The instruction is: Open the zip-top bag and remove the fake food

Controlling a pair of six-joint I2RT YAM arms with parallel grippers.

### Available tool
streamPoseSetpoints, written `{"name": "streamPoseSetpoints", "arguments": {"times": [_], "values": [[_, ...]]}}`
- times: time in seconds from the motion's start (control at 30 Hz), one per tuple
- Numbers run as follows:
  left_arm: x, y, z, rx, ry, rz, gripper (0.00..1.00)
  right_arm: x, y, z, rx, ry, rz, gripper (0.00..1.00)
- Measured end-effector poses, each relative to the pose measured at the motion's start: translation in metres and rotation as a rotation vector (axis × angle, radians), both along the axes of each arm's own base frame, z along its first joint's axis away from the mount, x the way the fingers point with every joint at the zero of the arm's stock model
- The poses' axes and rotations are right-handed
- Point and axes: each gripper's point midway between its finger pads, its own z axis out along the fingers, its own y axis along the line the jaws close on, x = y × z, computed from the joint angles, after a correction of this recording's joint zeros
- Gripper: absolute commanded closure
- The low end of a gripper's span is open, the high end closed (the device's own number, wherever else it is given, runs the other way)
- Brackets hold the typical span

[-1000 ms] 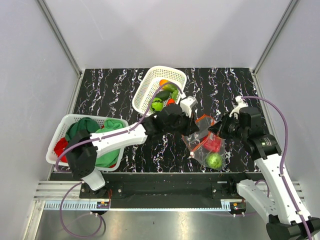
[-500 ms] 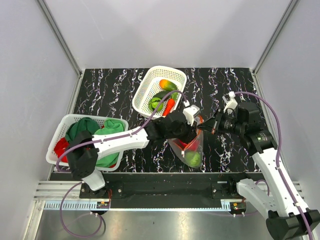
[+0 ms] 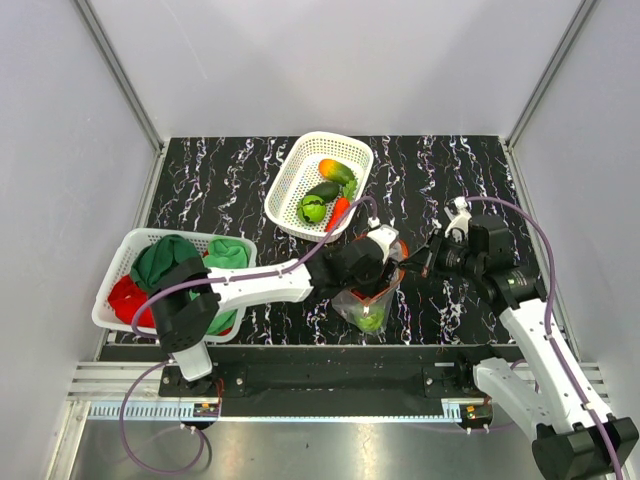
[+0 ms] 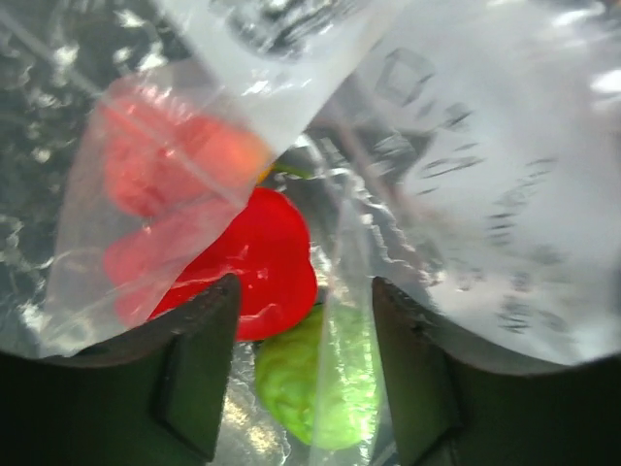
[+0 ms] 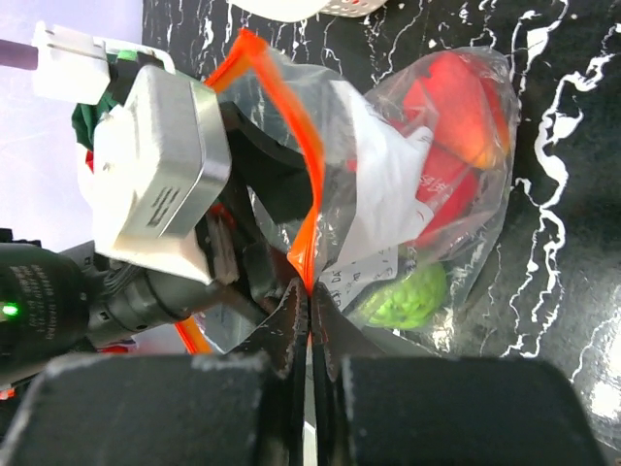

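The zip-top bag [image 3: 362, 306] hangs near the table's front, its red-orange zip strip [image 5: 309, 175] spread open. My right gripper [image 3: 413, 266] is shut on that strip [image 5: 309, 291] and holds up one side of the mouth. My left gripper [image 3: 372, 284] reaches down into the mouth, jaws open. In the left wrist view its fingers [image 4: 199, 369] stand apart just above the fake food: a red pepper [image 4: 262, 262] and a bumpy green piece [image 4: 301, 383]. Both also show through the plastic as the red pepper [image 5: 456, 107] and the green piece [image 5: 408, 296]. A fold of bag film runs between the left fingers.
A white mesh basket [image 3: 290, 180] at the back centre holds an orange-green piece, a dark green one, a lime one and a carrot-like stick. A second white basket [image 3: 118, 270] at the left front holds green and red cloths. Grey walls close in both sides.
The left gripper has opened and pushed down into the bag's mouth. The bag has swung left and nearer the front edge, with the right gripper following while still pinching the strip.
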Motion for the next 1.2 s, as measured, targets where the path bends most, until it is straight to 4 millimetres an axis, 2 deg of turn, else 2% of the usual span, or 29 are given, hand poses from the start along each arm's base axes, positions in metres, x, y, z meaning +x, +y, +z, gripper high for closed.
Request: {"name": "streamPoseSetpoints", "arguments": {"times": [0.03, 0.1, 0.3, 0.47, 0.63, 0.9, 1.07, 1.2], "values": [[0.002, 0.002, -0.002, 0.014, -0.011, 0.019, 0.3, -0.001, -0.001, 0.0, -0.004, -0.001, -0.004, 1.0], [0.008, 0.007, -0.006, 0.039, -0.034, 0.057, 0.26, -0.002, -0.002, 0.0, -0.007, -0.003, -0.002, 1.0], [0.02, 0.018, -0.016, 0.112, -0.102, 0.144, 0.27, -0.003, -0.001, 0.0, -0.006, 0.001, 0.0, 1.0], [0.023, 0.023, -0.014, 0.146, -0.142, 0.183, 0.22, -0.002, -0.001, 0.007, -0.002, -0.013, 0.001, 1.0], [0.026, 0.017, -0.025, 0.166, -0.129, 0.192, 0.21, -0.001, 0.0, 0.016, 0.004, -0.033, 0.001, 1.0], [0.023, 0.008, -0.032, 0.144, -0.088, 0.175, 0.1, -0.002, -0.001, 0.018, 0.005, -0.03, 0.0, 1.0], [0.024, 0.003, -0.05, 0.156, -0.056, 0.162, 0.1, -0.003, -0.001, 0.017, 0.003, -0.025, -0.001, 1.0], [0.029, -0.005, -0.05, 0.131, -0.043, 0.156, 0.14, -0.003, -0.001, 0.017, 0.002, -0.025, -0.002, 1.0]]}}
